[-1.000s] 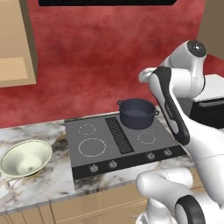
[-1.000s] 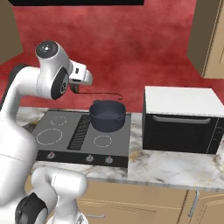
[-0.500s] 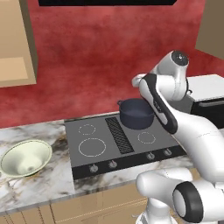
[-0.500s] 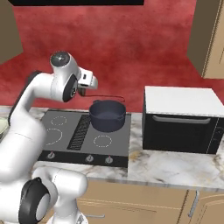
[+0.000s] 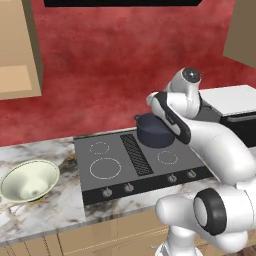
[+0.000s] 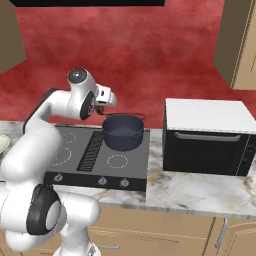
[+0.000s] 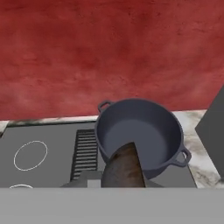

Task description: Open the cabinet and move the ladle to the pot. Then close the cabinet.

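Hand view puts our ladle (image 7: pixel 124 168), clamped in shut jaws, above the pot (image 7: pixel 140 135) rim. Our arm has swung closer; release comes next, we judge.

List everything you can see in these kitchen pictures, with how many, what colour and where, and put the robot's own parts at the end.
Round dark blue-grey cooking pot: one, on the back right burner of the cooktop.
Slim reddish-brown ladle: one, held in front of the pot, its end over the pot's rim in the hand view.
Dark grey cooktop: one, with white burner rings, set in the counter.
Pale green bowl: one, on the counter left of the cooktop.
Black microwave with white top: one, on the counter right of the cooktop.
Marble counter: one, white with brown veins.
Light tan wooden wall cabinet: one at the upper left; another at the upper right.
Red wall: behind the counter.
White robot arm: one, gripper shut on the ladle.
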